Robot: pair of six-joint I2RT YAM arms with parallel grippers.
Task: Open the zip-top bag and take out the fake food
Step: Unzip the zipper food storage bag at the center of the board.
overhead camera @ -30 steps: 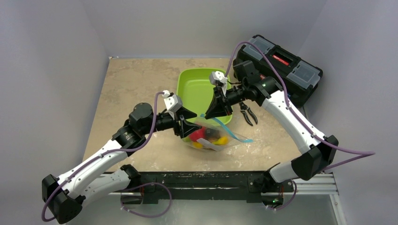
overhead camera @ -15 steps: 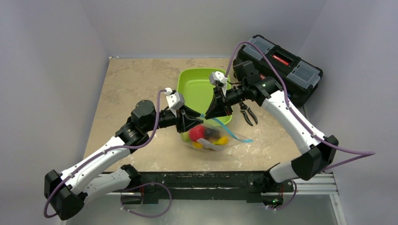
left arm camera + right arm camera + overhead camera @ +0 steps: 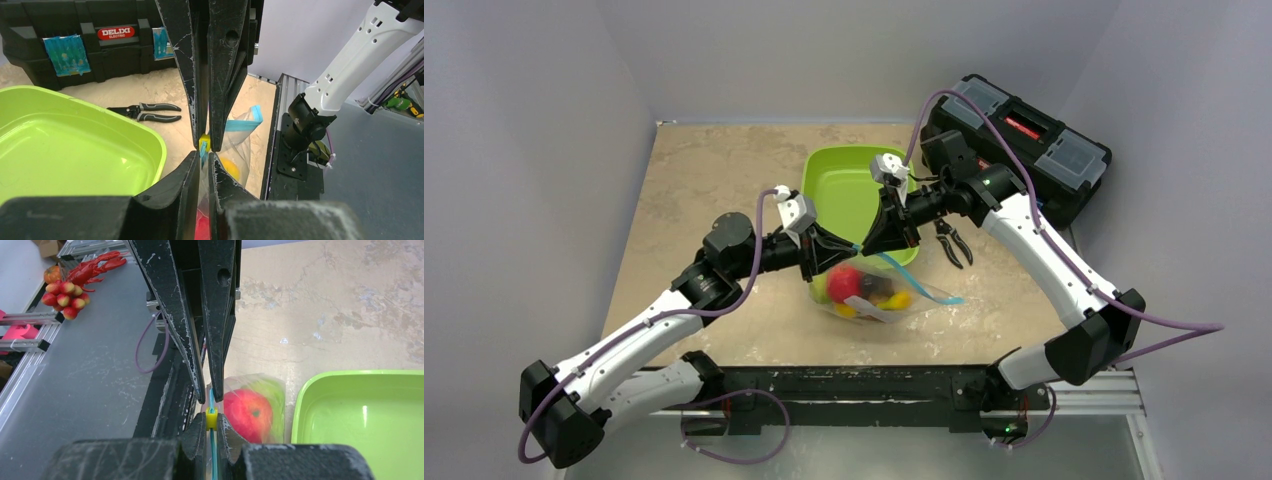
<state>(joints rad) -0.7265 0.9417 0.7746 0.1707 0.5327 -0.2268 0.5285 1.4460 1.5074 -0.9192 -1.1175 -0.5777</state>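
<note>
The clear zip-top bag [image 3: 894, 293] hangs just above the table in front of the tray, held up by its teal zipper strip [image 3: 904, 268]. Through the plastic the fake food shows: a red apple [image 3: 247, 412], a green piece [image 3: 274, 399] and a yellow piece [image 3: 230, 168]. My left gripper [image 3: 204, 156] is shut on the zipper strip at the bag's left end. Tip to tip against it, my right gripper [image 3: 211, 416] is shut on the yellow slider [image 3: 211, 419]. In the top view the two grippers meet at the bag's corner, left [image 3: 848, 249] and right [image 3: 868, 243].
A lime-green tray [image 3: 849, 185] sits just behind the bag. Black-handled pliers [image 3: 949, 240] lie to its right, in front of a black toolbox [image 3: 1024, 140]. The arms' metal base rail [image 3: 874, 385] runs along the near edge. Toy food [image 3: 75, 280] lies off the table.
My left gripper has moved right to the bag's zipper corner and closed on the strip. The right gripper has stayed shut on the slider.
</note>
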